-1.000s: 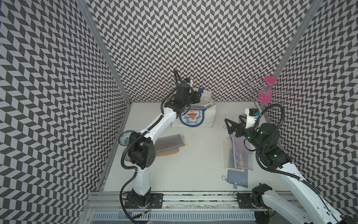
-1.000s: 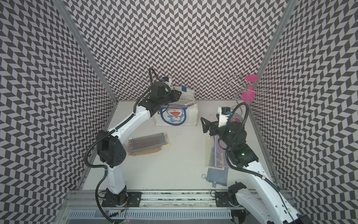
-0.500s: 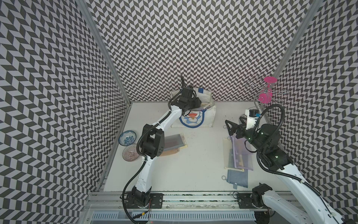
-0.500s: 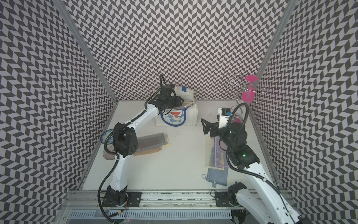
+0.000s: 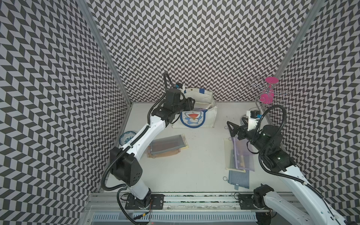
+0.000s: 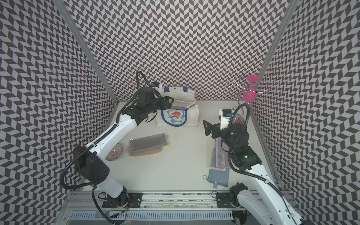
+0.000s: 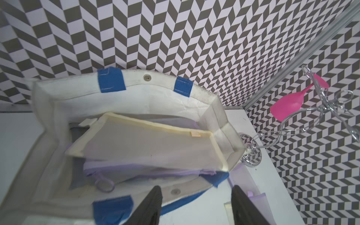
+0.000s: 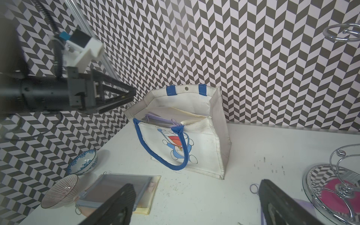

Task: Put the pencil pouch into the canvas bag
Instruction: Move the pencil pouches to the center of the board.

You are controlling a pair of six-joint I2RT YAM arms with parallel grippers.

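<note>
- Both top views: boxy cream-white canvas bag with blue strap handles (image 5: 209, 116) stands far centre against the chevron far wall (image 5: 194, 48), mouth up so it can be loaded from above; left gripper (image 5: 192, 102) hovers at its left rim.
- Left wrist: fingers (image 7: 153, 200) apart, nothing between them; cream-edged mesh pencil pouch (image 7: 148, 144) lies inside the bag, over a lilac zip pouch (image 7: 140, 171).
- Right wrist: right gripper (image 8: 196, 194) spread wide, empty, well apart on the right, probably keeping clear of the bag mouth.
</note>
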